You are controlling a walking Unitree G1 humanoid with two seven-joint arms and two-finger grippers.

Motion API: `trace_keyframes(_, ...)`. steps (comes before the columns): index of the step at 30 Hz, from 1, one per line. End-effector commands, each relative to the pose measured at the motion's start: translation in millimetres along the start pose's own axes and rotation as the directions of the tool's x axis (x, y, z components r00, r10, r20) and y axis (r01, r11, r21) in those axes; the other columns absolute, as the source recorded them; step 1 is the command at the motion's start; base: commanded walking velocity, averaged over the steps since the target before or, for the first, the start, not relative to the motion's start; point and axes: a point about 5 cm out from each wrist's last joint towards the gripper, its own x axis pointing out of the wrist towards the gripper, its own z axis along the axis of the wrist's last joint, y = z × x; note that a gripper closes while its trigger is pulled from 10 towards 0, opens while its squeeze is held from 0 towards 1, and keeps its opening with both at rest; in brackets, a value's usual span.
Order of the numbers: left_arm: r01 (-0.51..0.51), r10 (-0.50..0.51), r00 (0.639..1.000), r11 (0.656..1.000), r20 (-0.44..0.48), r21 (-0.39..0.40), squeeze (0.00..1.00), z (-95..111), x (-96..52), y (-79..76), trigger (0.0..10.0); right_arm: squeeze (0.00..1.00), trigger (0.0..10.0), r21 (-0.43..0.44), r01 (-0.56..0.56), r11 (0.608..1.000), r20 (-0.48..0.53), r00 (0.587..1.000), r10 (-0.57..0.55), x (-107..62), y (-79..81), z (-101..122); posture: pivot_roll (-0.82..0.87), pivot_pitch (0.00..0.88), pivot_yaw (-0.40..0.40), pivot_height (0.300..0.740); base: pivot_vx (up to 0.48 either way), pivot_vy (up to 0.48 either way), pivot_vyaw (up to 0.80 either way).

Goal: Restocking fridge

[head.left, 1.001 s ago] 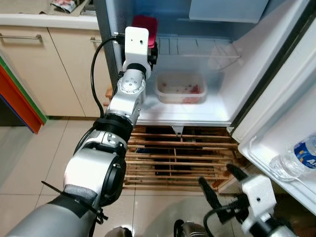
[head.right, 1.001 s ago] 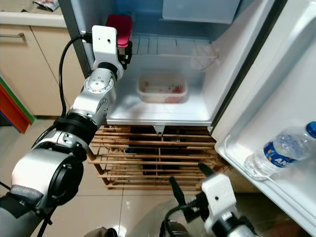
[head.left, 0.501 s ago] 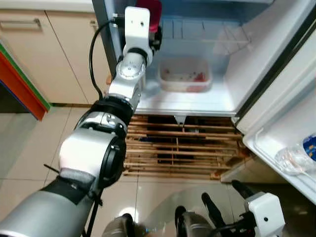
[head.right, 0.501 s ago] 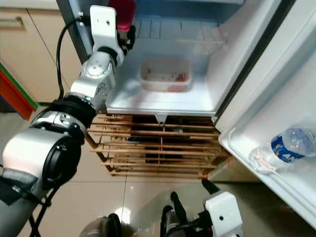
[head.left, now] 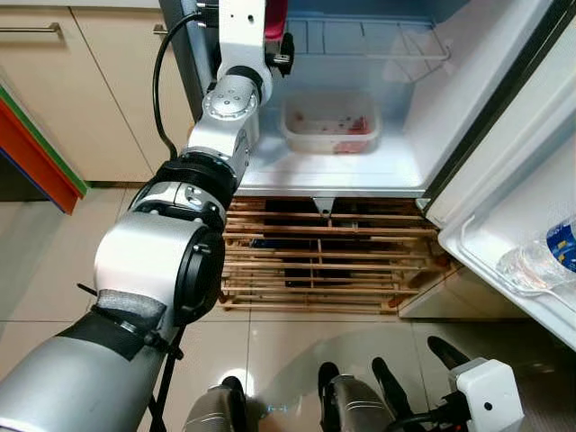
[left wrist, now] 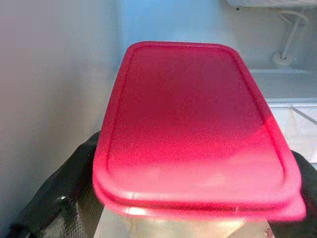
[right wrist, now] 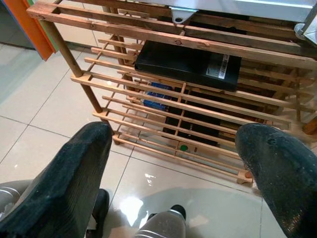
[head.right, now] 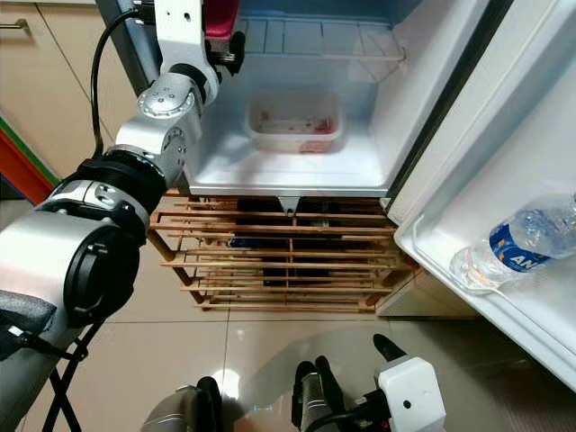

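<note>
A clear container with a red lid [left wrist: 195, 124] is held by my left gripper [left wrist: 188, 218], whose black fingers [left wrist: 62, 198] are shut on its sides. My left arm reaches up into the open fridge [head.left: 396, 171], with the red lid [head.left: 275, 13] beside the left wall, level with the wire shelf [head.left: 369, 40]. On the fridge floor below sits a clear tub with red bits [head.left: 329, 133]. My right gripper [right wrist: 173, 163] hangs low over the tiled floor, open and holding nothing.
The fridge door [head.left: 531, 180] stands open on the right, with a water bottle [head.right: 517, 247] lying in its bin. A wooden slatted rack [head.left: 315, 261] sits under the fridge. Beige cabinets [head.left: 99, 90] and an orange panel [head.left: 36, 153] are on the left.
The camera has shifted, so the fridge sits higher in the picture. My left gripper still holds the container at the same place in the fridge. My right gripper has sunk lower in view.
</note>
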Motion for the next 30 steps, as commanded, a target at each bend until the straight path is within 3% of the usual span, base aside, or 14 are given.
trace_keyframes(1,-0.014,0.014,0.998,1.000,0.064,0.001,1.00,29,5.6,6.8,10.0,0.00,10.0,-0.013,-0.004,1.000,-0.010,1.000,0.004,-1.9,-0.3,1,-0.38,0.195,-0.013,0.740,0.000,0.000,0.00)
trace_keyframes(14,-0.014,0.016,0.992,1.000,0.124,-0.014,1.00,47,7.4,6.4,10.0,0.00,10.0,-0.019,-0.007,1.000,-0.008,1.000,0.007,1.8,-0.9,0,-0.38,0.182,-0.013,0.740,0.000,0.000,0.00)
trace_keyframes(27,-0.020,0.016,0.994,0.999,0.110,0.038,1.00,33,5.5,8.0,10.0,0.00,10.0,-0.020,-0.010,1.000,-0.006,1.000,0.010,2.3,0.5,0,-0.39,0.195,-0.008,0.740,0.000,0.000,0.00)
trace_keyframes(28,-0.027,0.023,0.996,0.999,0.087,0.045,0.87,25,4.3,9.5,10.0,0.00,10.0,-0.019,-0.008,1.000,-0.008,1.000,0.008,1.8,0.6,0,-0.39,0.198,-0.009,0.740,0.000,0.000,0.00)
trace_keyframes(29,-0.031,0.027,0.996,0.998,0.080,0.047,0.13,22,3.9,10.2,10.0,0.00,10.0,-0.018,-0.007,1.000,-0.008,1.000,0.007,1.7,0.6,0,-0.39,0.199,-0.009,0.740,0.000,0.000,0.00)
trace_keyframes(30,-0.031,0.027,0.996,0.998,0.080,0.047,0.13,22,3.9,10.2,10.0,0.00,10.0,-0.018,-0.007,1.000,-0.008,1.000,0.007,1.7,0.6,0,-0.39,0.199,-0.009,0.740,0.000,0.000,0.00)
